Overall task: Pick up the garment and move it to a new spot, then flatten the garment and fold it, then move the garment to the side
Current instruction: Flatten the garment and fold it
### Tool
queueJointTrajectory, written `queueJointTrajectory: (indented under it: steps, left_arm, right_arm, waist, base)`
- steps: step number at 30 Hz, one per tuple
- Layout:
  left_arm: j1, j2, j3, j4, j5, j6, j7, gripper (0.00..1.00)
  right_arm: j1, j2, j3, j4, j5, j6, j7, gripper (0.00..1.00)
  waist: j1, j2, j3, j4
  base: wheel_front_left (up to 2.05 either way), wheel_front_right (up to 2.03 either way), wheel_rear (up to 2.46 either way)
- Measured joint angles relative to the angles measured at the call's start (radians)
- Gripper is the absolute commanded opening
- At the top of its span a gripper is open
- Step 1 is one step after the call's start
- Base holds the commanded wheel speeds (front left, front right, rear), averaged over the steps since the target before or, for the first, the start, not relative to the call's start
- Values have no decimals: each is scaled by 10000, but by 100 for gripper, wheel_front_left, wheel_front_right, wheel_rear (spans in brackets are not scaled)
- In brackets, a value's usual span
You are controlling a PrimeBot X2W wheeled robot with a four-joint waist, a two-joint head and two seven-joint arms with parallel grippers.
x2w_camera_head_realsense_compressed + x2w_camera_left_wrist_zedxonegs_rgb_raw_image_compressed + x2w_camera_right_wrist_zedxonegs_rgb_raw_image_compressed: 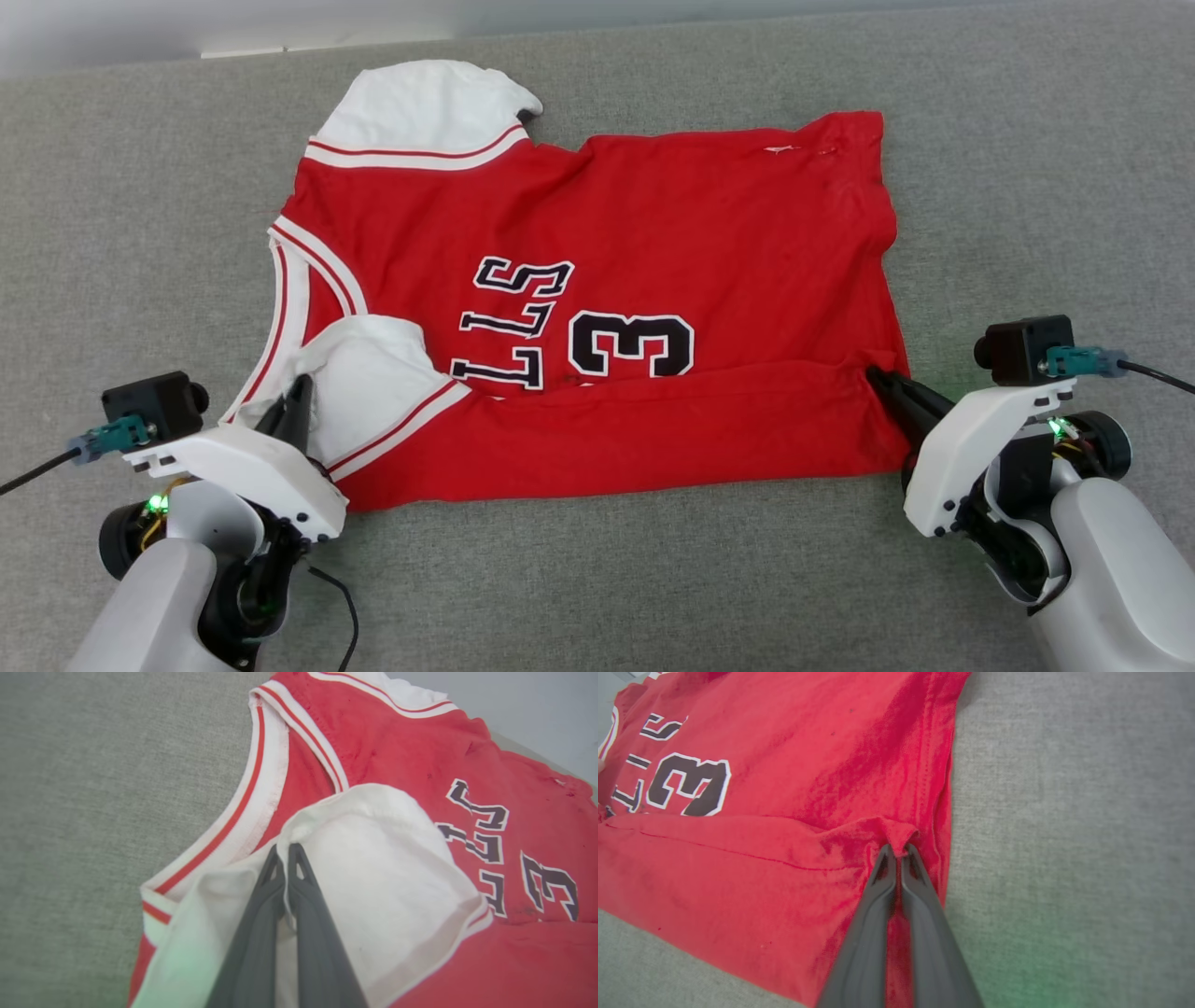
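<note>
Your left gripper clamps the garment's white sleeve, the right gripper its folded hem. Carry both evenly toward the grey surface's near edge.

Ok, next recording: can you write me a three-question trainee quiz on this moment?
1. True or false: the garment has its near edge folded over, hiding part of the print.
2. What is the left gripper shut on? A) the white sleeve B) the red hem C) nothing
3. Fill in the colour: the right gripper pinches a small fold of ___ fabric at the garment's edge.

Key: 1 true; 2 A; 3 red.
</note>
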Motion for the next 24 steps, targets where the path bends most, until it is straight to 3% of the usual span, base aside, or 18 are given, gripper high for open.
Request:
queueJointTrajectory:
  steps: [1,2,8,13,18,24]
  left_arm:
    - [-73,-52,-13,230,-117,-63,88,100]
    - [-123,-100,-36,382,-224,-148,169,100]
    - [-398,-71,27,1145,-353,-443,167,100]
    - [-394,309,123,1300,-458,-660,274,100]
    - [-132,1089,198,895,-573,-715,1034,100]
    - [489,2420,123,-155,-945,-556,3085,100]
  right_arm:
    - [-15,-33,102,96,-21,0,-98,45]
    - [-47,-40,146,211,-21,0,-180,100]
    - [-131,-69,612,270,242,-2,-1432,100]
    - [51,-134,460,-111,384,-2,-2819,100]
    - [576,-174,38,-451,102,-2,-3248,100]
    - [1347,-33,-495,-1233,-242,-2,-2913,100]
  waist:
    - [0,0,-21,-12]
    - [0,0,-51,-22]
    - [-1,0,-412,-99]
    - [-1,0,-985,-171]
    - [-2,0,-1689,-270]
    - [-3,0,-2260,-494]
  base:
    - [0,0,0]
    - [0,0,0]
    - [0,0,0]
    - [0,0,0]
    - [0,0,0]
    - [0,0,0]
